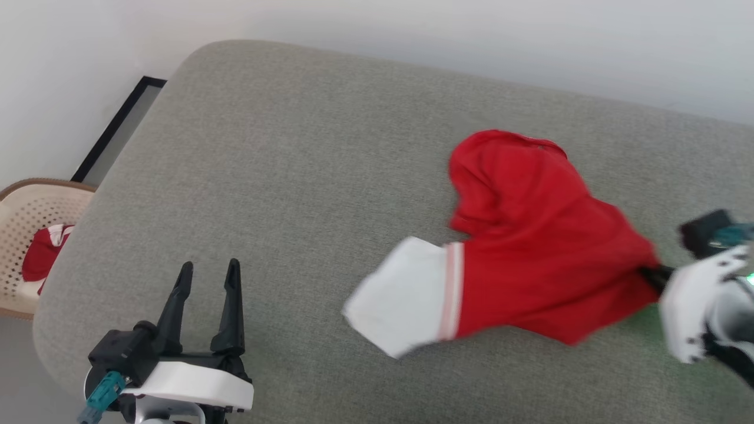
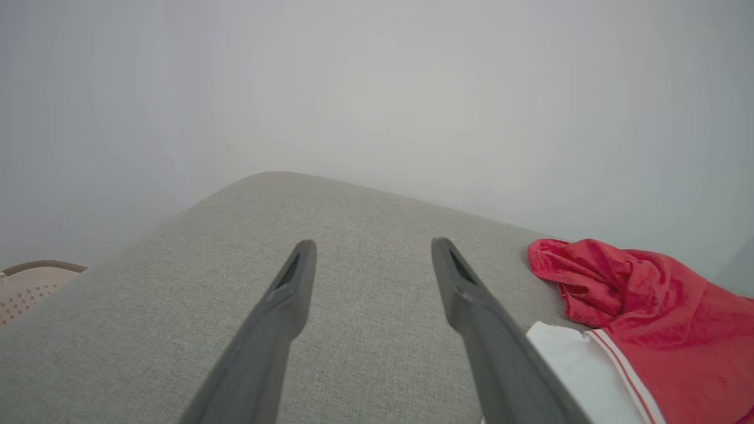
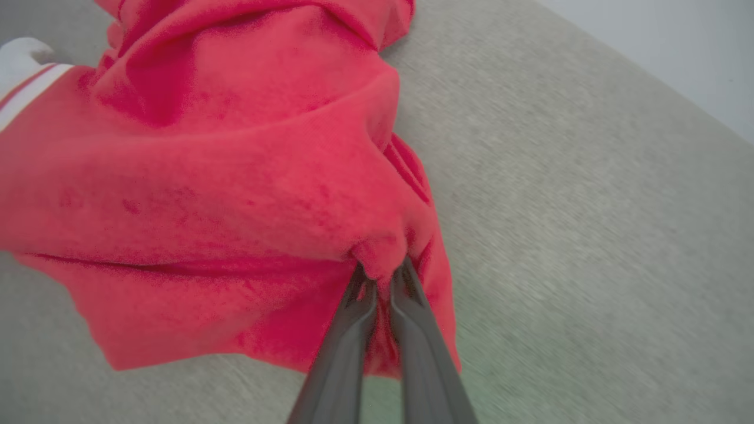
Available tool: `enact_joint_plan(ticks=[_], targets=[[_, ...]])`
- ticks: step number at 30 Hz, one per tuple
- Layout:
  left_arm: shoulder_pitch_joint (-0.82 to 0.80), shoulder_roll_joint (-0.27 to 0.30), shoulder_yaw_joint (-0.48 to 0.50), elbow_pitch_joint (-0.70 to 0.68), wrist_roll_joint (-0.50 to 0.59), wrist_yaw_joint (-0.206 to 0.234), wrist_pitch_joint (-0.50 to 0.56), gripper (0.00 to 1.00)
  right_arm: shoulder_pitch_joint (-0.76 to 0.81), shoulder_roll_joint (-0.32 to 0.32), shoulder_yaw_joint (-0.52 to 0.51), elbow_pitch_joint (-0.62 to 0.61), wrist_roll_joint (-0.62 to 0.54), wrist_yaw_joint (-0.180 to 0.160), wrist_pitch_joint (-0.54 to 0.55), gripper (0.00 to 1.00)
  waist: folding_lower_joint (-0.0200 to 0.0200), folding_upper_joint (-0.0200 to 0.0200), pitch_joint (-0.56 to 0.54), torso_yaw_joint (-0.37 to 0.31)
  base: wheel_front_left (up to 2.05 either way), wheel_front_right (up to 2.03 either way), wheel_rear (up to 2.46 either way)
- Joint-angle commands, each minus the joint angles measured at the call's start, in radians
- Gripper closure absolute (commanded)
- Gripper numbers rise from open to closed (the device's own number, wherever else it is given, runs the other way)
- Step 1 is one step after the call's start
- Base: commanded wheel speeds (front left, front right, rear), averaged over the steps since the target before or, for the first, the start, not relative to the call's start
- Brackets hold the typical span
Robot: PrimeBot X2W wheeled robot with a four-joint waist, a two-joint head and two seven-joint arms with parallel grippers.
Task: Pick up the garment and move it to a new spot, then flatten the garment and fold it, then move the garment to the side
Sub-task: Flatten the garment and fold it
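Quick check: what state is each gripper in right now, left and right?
Left gripper: open, holding nothing.
Right gripper: shut on a pinched fold of the red T-shirt.

Grey fabric surface (image 1: 294, 176) against a white wall (image 1: 412, 29) — beige basket (image 1: 26, 215) (perforated) beside it.

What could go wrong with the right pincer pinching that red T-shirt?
The right pincer grips only a small bunched fold of the thin red T-shirt with white striped sleeves; it may slip out when lifted.
The shirt lies crumpled, so dragging it by one point across the grey fabric cushion could bunch it further.
The left pincer stands open, apart from the shirt, giving no support.
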Motion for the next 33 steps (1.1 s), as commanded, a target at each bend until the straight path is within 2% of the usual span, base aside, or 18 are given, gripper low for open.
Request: enact_joint_plan(ticks=[1,5,8,11,15,18,25,26,28,29,33], targets=[[0.016,-0.002,0.007,-0.001,0.009,-0.005,-0.005,0.0,0.017,-0.013,-0.016,-0.013,-0.003,0.0,0.006,1.0,0.0,-0.0001,-0.001,-0.005,0.0,0.0,0.0],[0.014,-0.013,0.022,0.007,0.025,-0.018,-0.005,0.0,0.07,-0.042,-0.09,-0.088,-0.017,0.0,0.04,1.0,0.0,-0.0001,-0.004,-0.012,0.0,0.0,0.0],[0.015,-0.021,0.028,0.015,0.027,-0.023,-0.005,0.0,0.088,-0.026,-0.116,-0.185,-0.026,0.0,0.081,1.0,0.0,-0.0001,-0.008,-0.013,0.0,0.0,0.0],[0.017,-0.026,0.031,0.02,0.032,-0.03,-0.005,0.0,0.088,0.005,-0.096,-0.306,-0.039,0.0,0.123,1.0,0.0,-0.0001,-0.011,-0.008,0.0,0.0,0.0],[0.013,-0.032,0.029,0.024,0.031,-0.033,-0.005,0.0,0.042,0.052,-0.005,-0.426,-0.064,0.0,0.171,1.0,0.0,-0.0001,-0.011,0.005,0.0,0.0,0.0],[0.007,-0.036,0.024,0.027,0.033,-0.036,-0.005,0.0,-0.012,0.099,0.087,-0.446,-0.078,0.0,0.193,1.0,0.0,-0.0001,-0.006,0.015,0.0,0.0,0.0],[-0.02,-0.044,0.003,0.048,0.019,-0.037,-0.005,0.0,-0.132,0.196,0.316,-0.329,-0.091,0.0,0.171,1.0,0.0,-0.0001,0.01,0.055,0.0,0.0,0.0],[-0.023,-0.044,0.001,0.05,0.018,-0.037,-0.005,0.0,-0.137,0.216,0.338,-0.297,-0.072,0.0,0.159,0.97,0.0,-0.0001,0.011,0.057,0.0,0.0,0.0],[-0.023,-0.046,-0.004,0.055,0.011,-0.038,-0.005,0.0,-0.166,0.225,0.398,-0.244,-0.078,0.0,0.135,0.54,0.0,-0.0001,0.014,0.06,0.0,0.0,0.0],[-0.023,-0.047,-0.007,0.057,0.012,-0.038,-0.005,0.0,-0.168,0.24,0.411,-0.215,-0.058,-0.001,0.119,0.0,0.0,-0.0001,0.015,0.061,0.0,0.0,0.0],[-0.018,-0.044,-0.006,0.059,0.008,-0.038,-0.005,0.0,-0.194,0.254,0.431,-0.16,-0.01,0.0,0.067,0.0,0.0,-0.0001,0.01,0.054,0.0,0.0,0.0]])
